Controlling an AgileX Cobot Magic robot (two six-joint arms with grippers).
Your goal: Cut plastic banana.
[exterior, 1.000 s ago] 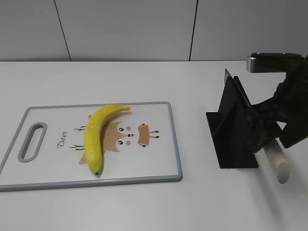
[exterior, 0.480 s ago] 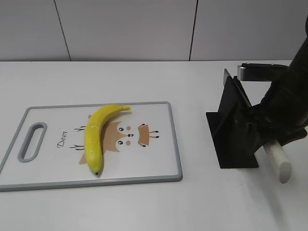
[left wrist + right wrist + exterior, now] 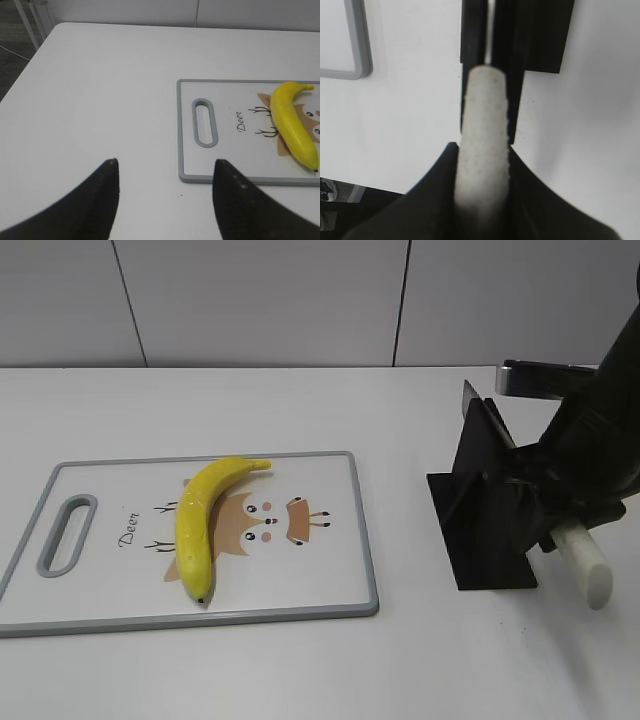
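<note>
bare table (image 3: pixel 400 660) lies between the cutting board (image 3: pixel 330 605) and the black knife stand (image 3: pixel 485 510), wide enough for passage. the banana (image 3: pixel 200 525) lies on the board's middle, open above and on all sides. the stand rises upright at right, with the right gripper (image 3: pixel 482 165) clamped on the white knife handle (image 3: pixel 585 560) beside it. the left gripper (image 3: pixel 165 172), jaws apart, hangs over bare table left of the board.

A plain white worktop (image 3: pixel 300 670) carries two things. A white cutting board (image 3: pixel 320 585) with a grey rim and a deer drawing lies flat. Well to the right of the board stands a black knife stand (image 3: pixel 480 530).
</note>
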